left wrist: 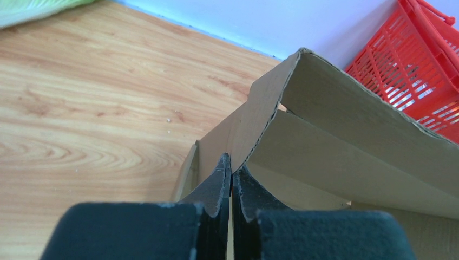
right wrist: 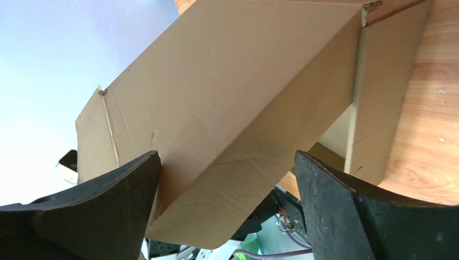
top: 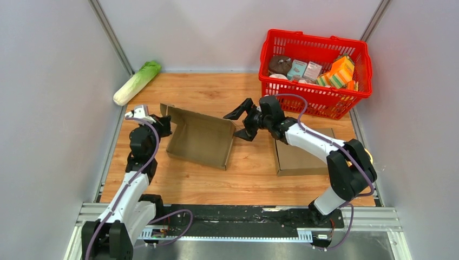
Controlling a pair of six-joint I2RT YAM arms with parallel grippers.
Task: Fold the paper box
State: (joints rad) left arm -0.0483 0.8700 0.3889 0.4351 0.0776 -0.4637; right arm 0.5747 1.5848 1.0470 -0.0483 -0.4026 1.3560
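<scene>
The paper box (top: 199, 138) is a brown cardboard sheet, partly folded, lying left of the table's middle with its walls raised. My left gripper (top: 163, 122) is shut on its left wall; in the left wrist view the closed gripper (left wrist: 231, 166) pinches the thin cardboard edge, and the box (left wrist: 346, 141) rises behind it. At the box's right edge my right gripper (top: 238, 123) is open. In the right wrist view a slanted panel of the box (right wrist: 238, 97) lies between the wide-apart fingers (right wrist: 108, 211), and the gripper (right wrist: 226, 158) is not closed on it.
A second flat cardboard piece (top: 301, 158) lies under the right arm. A red basket (top: 316, 96) with several packages stands at the back right. A cabbage (top: 137, 82) lies at the back left by the wall. Grey walls close in both sides.
</scene>
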